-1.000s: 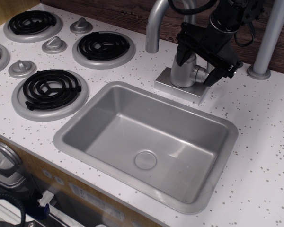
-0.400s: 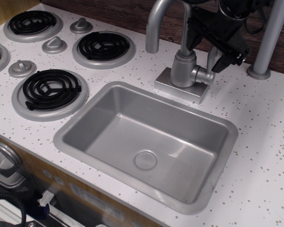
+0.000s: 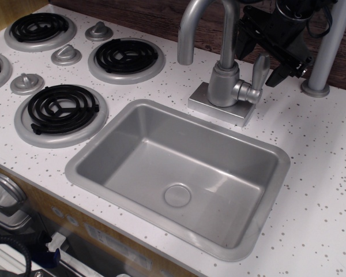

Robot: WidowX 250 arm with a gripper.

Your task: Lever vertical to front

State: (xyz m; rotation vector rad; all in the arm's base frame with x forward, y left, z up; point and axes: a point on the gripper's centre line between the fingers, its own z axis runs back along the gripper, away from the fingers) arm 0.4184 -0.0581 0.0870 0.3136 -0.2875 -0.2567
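White speckled surface point(image 3: 311, 190): burners at left, sink point(image 3: 179, 173) centre, then the lever point(image 3: 258, 71) standing upright on its stub beside the faucet body. The gripper point(image 3: 274, 55) (spread, empty) hovers just behind; press the paddle's tip squarely frontward.

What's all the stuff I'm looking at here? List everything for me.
lever: 1, silver-grey, upright on the faucet's right side
faucet spout: 1, silver, curved, behind the sink
sink: 1, grey, centre
stove burners: 4 visible, black coils, left
stove knobs: 3 in full view, silver, between burners
pole: 1, grey, far right
countertop: 1, white speckled
claw: 1, black, above and behind the lever, not touching it
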